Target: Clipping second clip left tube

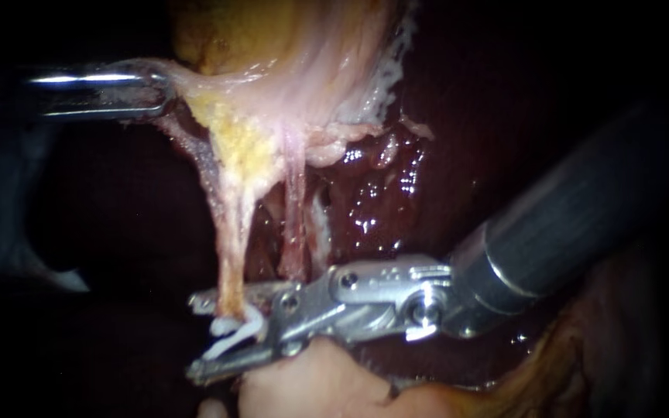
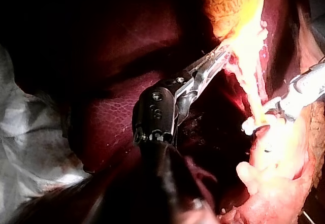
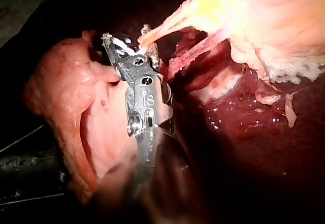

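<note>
My left instrument [image 1: 166,85] comes in at the upper left, its jaws shut on the edge of the gallbladder [image 1: 288,54] and holding it taut. Two pale tubes hang down from it: the left tube [image 1: 230,248] and the right tube [image 1: 294,224]. My right instrument [image 1: 193,337] reaches in from the right, its jaws open around the lower end of the left tube. A white clip [image 1: 234,329] sits on that tube between the jaws. The left wrist view shows my left instrument [image 2: 223,56] gripping the bright tissue, and the clip [image 2: 249,127] farther along the tube.
Dark red liver [image 1: 381,193] lies wet and shiny behind the tubes. A pale pink lump of tissue [image 1: 311,383] sits just under my right instrument's jaws. In the right wrist view the same lump [image 3: 66,97] lies beside my right instrument [image 3: 124,41].
</note>
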